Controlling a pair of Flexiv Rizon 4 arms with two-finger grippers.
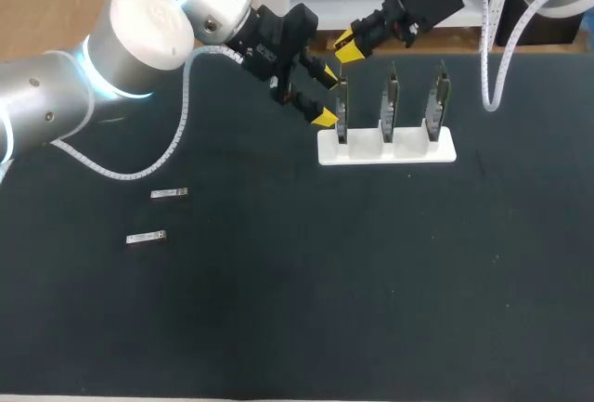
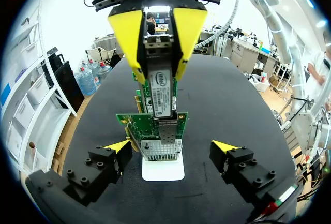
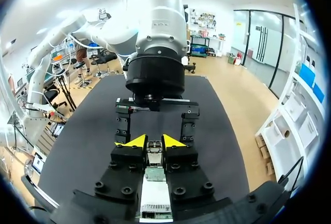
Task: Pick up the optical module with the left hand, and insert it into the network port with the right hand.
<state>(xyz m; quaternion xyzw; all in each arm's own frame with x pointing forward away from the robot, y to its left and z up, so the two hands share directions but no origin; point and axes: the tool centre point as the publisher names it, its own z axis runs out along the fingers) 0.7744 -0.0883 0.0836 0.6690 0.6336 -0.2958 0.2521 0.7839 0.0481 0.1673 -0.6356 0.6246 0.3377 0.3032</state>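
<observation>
Right fingers (image 3: 135, 142) on one optical module (image 2: 160, 87)

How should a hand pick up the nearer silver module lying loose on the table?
From straight above, pinching the module across its two long sides near mid-length: it lies flat, a slim bar, so that narrow width likely suits the grip.

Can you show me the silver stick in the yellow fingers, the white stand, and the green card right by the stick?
optical module (image 2: 160, 92): left wrist view, on its labelled flat side.
white stand (image 1: 448, 148): head view, on its bare right end.
green card (image 2: 137, 125): left wrist view, on its board face.
</observation>
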